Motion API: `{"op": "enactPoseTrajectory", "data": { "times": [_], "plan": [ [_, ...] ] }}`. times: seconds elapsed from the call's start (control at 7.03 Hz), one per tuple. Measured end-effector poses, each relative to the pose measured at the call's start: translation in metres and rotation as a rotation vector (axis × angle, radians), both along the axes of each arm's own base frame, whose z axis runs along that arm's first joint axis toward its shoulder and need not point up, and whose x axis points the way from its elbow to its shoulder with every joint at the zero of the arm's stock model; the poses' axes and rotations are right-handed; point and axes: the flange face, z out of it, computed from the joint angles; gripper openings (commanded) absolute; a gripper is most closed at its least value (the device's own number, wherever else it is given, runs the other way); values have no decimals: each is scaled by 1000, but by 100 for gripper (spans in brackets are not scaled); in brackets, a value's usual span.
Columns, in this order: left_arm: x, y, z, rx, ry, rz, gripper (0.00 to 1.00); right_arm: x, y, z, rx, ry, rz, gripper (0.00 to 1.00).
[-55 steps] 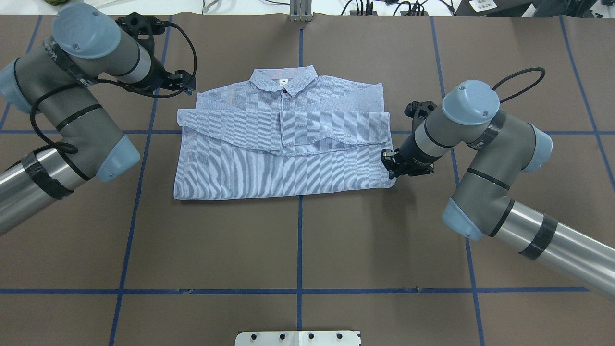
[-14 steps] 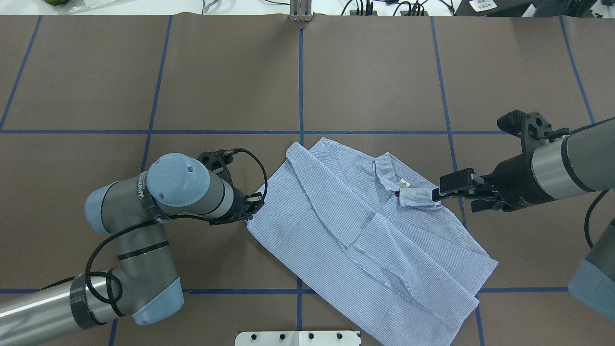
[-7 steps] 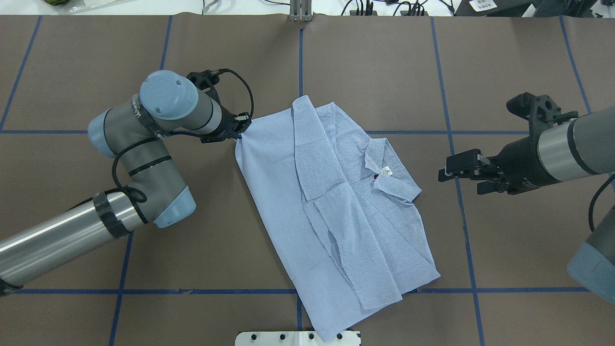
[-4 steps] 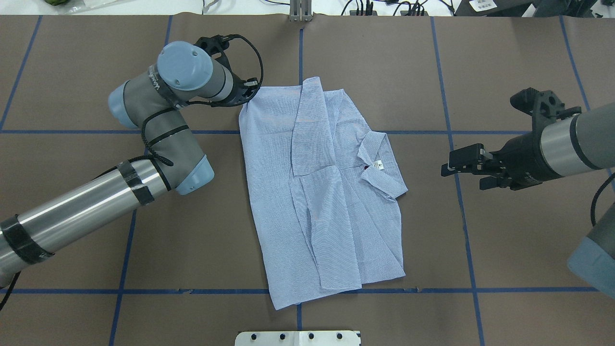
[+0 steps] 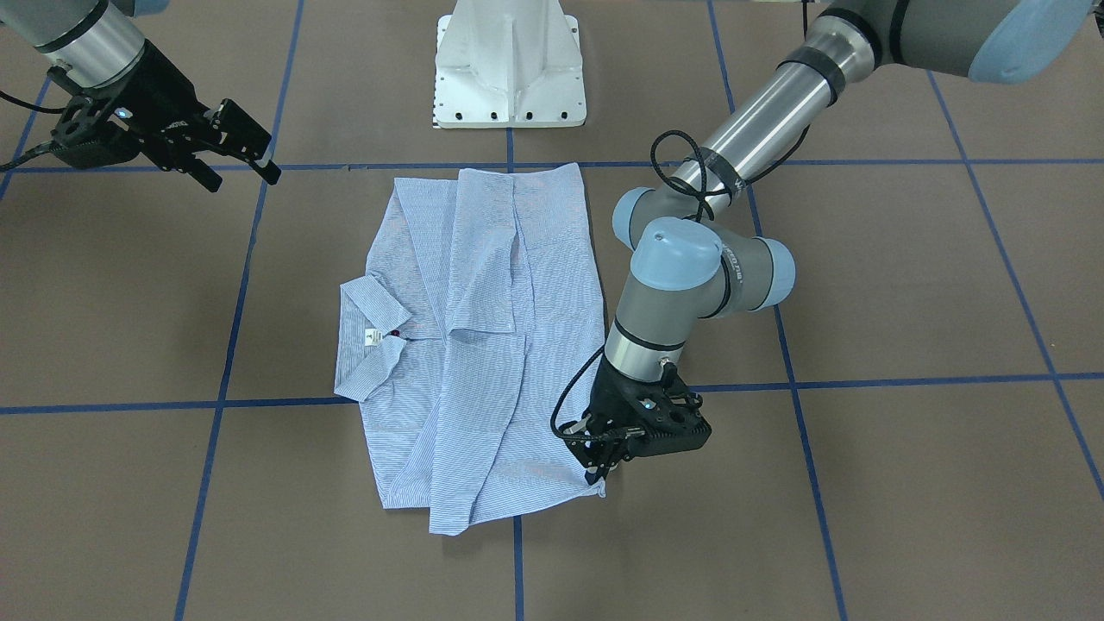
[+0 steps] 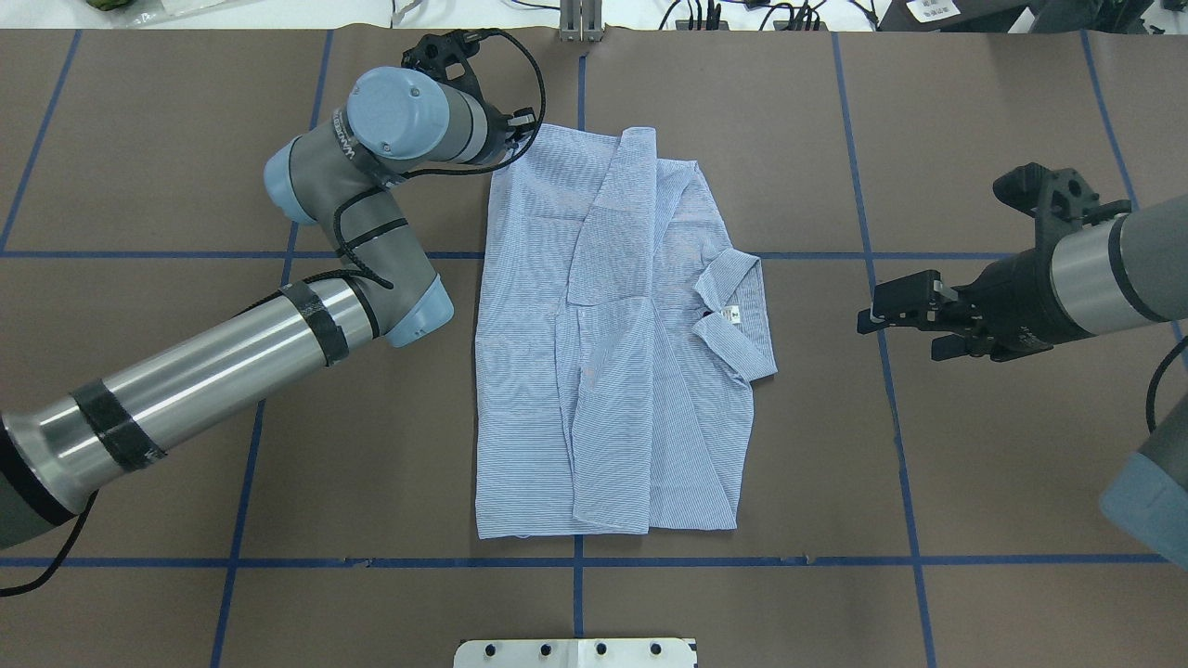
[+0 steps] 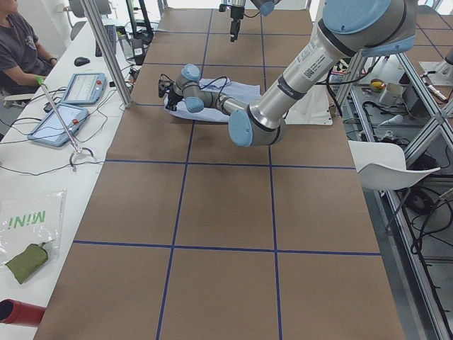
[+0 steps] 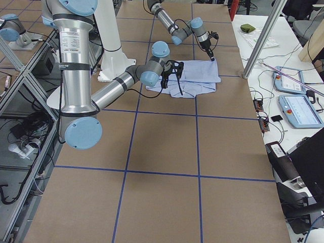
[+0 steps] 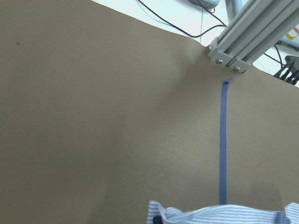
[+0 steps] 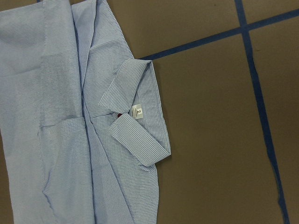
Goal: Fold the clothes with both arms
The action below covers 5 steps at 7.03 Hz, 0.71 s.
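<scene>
The light-blue striped shirt (image 6: 613,371) lies flat and folded at the table's middle, sleeves folded over its front. Its collar (image 6: 738,311) with the white label points toward the robot's right. It also shows in the front-facing view (image 5: 483,345). My left gripper (image 6: 520,139) is shut on the shirt's far left corner, low at the table, as the front-facing view (image 5: 601,470) shows. The left wrist view shows only a strip of the fabric (image 9: 219,215). My right gripper (image 6: 896,320) is open and empty, apart from the shirt, to the right of the collar (image 10: 138,112).
Blue tape lines (image 6: 580,561) cross the brown table cover. The white pedestal base (image 5: 509,65) stands at the near edge. An aluminium post (image 6: 581,19) stands at the far edge. A seated person (image 7: 18,42) and tablets (image 7: 85,88) are at the side table beyond.
My left gripper has dragged the shirt's corner farther away and to the right. The shirt has turned and now lies square with the tape lines. The right gripper has opened and risen.
</scene>
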Motion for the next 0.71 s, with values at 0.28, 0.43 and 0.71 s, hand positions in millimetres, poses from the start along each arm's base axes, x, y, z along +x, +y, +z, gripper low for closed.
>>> {"op": "enactPoseTrajectory", "data": {
  "times": [0.28,0.43,0.71],
  "plan": [
    [-6,-6,2,2,-3,-14,0,0,-1,0,3,3,8,100],
    [-9,-9,3,2,-4,-19,0,0,-2,0,5,3,10,100],
    [-11,-11,2,2,-3,-23,94,-1,-3,1,3,6,12,100]
  ]
}}
